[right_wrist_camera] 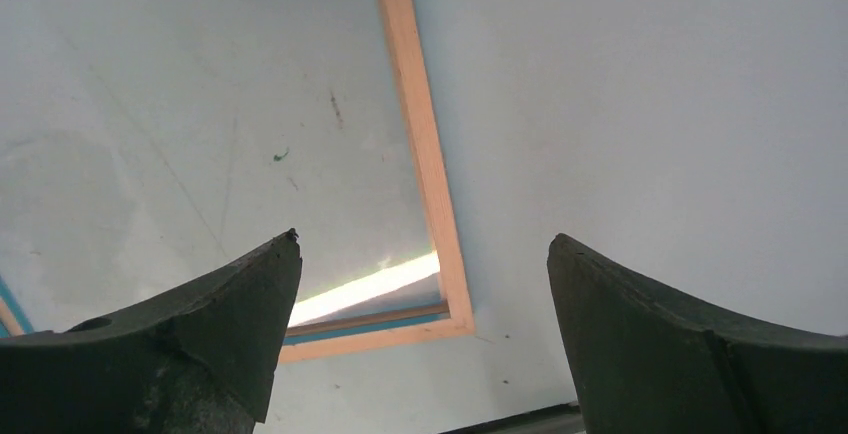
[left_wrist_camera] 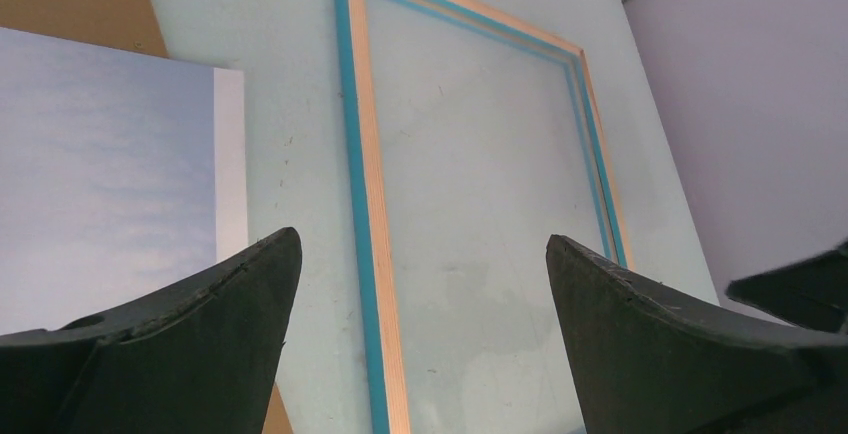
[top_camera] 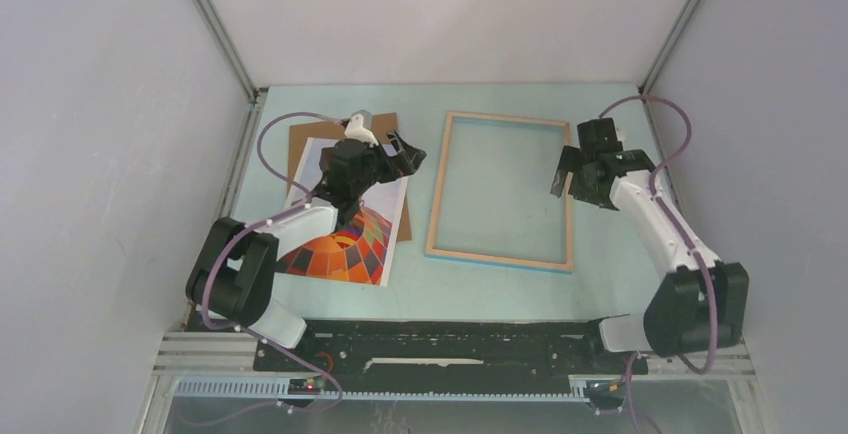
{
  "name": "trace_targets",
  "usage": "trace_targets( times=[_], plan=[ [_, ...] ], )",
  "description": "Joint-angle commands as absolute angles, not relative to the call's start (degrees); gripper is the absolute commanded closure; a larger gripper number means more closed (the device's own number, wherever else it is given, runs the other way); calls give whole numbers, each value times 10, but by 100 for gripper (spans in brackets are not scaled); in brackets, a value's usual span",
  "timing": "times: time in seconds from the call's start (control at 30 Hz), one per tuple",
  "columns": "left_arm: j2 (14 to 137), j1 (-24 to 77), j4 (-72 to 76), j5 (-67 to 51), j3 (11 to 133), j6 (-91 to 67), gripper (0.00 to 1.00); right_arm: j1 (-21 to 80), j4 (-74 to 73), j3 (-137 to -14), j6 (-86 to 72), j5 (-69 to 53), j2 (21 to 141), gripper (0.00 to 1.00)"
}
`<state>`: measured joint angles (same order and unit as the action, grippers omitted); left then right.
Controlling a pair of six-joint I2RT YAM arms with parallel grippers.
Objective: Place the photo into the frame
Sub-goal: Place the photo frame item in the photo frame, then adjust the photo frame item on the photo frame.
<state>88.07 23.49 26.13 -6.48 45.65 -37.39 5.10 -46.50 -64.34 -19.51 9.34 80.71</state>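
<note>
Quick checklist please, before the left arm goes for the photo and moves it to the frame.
1. Left gripper open and empty: ok.
2. Right gripper open, holding nothing: ok.
3. Frame flat, wood side up, opening empty: ok.
4. Photo apart from the frame, lying partly on the backing board: ok.
5. Photo edge free to grip: cannot tell, since the left arm hides much of it.
</note>
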Motion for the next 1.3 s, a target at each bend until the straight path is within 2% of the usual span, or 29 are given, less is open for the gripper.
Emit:
trace_targets(
  times=[0.0,0.1,0.2,0.27,0.4,0.53,0.67,0.8,0.9,1.0,1.17,1.27],
  plan=[
    [843,233,287,-31,438,-354,0,113,-475,-669,-184,236,728,0],
    [831,233,291,-16,427,-356,0,103,-397,-635,-227,92,687,0],
    [816,233,299,13,410,-359,1,72,-248,-566,-278,-110,664,0],
    [803,232,303,32,397,-361,1,78,-134,-523,-325,-183,669,0],
    [773,231,291,65,380,-362,1,167,1,-503,-379,-170,732,1],
    [719,218,181,106,389,-381,0,254,93,-503,-431,-148,798,4],
    [656,183,142,85,339,-440,0,323,146,-504,-478,-132,864,7],
    [610,168,145,50,279,-460,0,305,106,-510,-472,-118,880,10],
    [622,175,178,6,267,-467,0,259,-26,-563,-371,-96,891,8],
    [668,192,189,-3,293,-467,0,200,-135,-617,-281,-72,911,7],
    [805,230,226,-73,380,-467,0,92,-176,-680,-198,-64,958,7],
    [884,236,228,-118,444,-468,0,42,-224,-787,-162,-41,1031,8]
  ],
)
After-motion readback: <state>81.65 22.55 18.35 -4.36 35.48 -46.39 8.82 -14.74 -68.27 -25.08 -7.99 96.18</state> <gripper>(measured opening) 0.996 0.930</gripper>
